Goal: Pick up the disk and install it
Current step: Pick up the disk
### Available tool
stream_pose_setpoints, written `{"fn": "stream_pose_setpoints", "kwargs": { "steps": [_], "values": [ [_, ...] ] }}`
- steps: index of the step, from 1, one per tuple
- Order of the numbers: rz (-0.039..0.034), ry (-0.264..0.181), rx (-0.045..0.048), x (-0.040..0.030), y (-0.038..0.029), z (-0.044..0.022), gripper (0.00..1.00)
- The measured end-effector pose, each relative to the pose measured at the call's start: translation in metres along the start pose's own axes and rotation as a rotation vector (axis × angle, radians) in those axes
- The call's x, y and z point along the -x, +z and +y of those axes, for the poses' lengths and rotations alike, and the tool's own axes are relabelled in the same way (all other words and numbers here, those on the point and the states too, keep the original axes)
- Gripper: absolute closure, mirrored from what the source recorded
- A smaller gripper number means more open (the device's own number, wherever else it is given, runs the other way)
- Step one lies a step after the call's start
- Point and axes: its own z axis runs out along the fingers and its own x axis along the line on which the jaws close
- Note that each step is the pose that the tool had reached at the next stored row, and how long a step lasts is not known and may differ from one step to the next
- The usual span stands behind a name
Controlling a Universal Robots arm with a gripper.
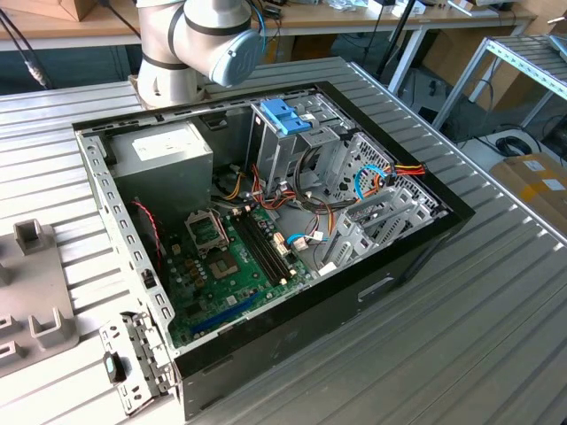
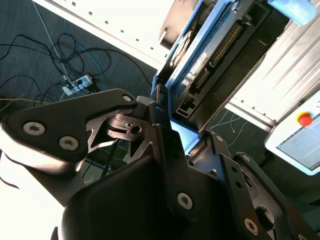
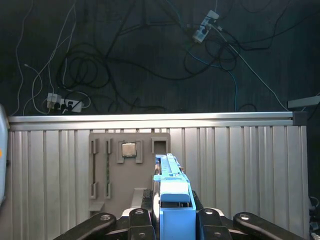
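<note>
The gripper (image 3: 172,219) is pinched on the disk (image 3: 170,181). In the first wrist view its 2 fingers (image 3: 140,218) press the light-blue frame from either side, and the disk runs edge-on away from the camera. The metal body is hidden at this angle, so I take it for the disk mainly by that frame.

It should handle as a dense, stiff slab. The plastic rails are probably smooth and may flex a little, and the drive inside will not like knocks. The best hold is square across the 2 side rails, off the label face and the connector end, and the present grip looks close to that.

The wrist is held so that the disk points almost straight down at the ribbed table (image 3: 240,170). Past the disk's tip lies a grey tray (image 3: 127,180) with a square chip (image 3: 129,149) in 1 pocket. Farther off come the table's edge rail and loose cables (image 3: 125,65) on the dark floor.

In the second wrist view the black linkage is close up, with the held disk right beyond it. In the exterior view a joint of the arm (image 1: 199,40) stands behind the open case, where 1 blue bracket (image 1: 285,115) sits upright in the drive cage.
</note>
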Motion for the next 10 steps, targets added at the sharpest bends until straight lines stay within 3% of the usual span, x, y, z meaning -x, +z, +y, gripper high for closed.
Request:
{"fn": "stream_pose_setpoints", "kwargs": {
  "steps": [10],
  "values": [
    [0.0, 0.0, 0.0, 0.0001, -0.0045, 0.0002, 0.63]
  ]
}}
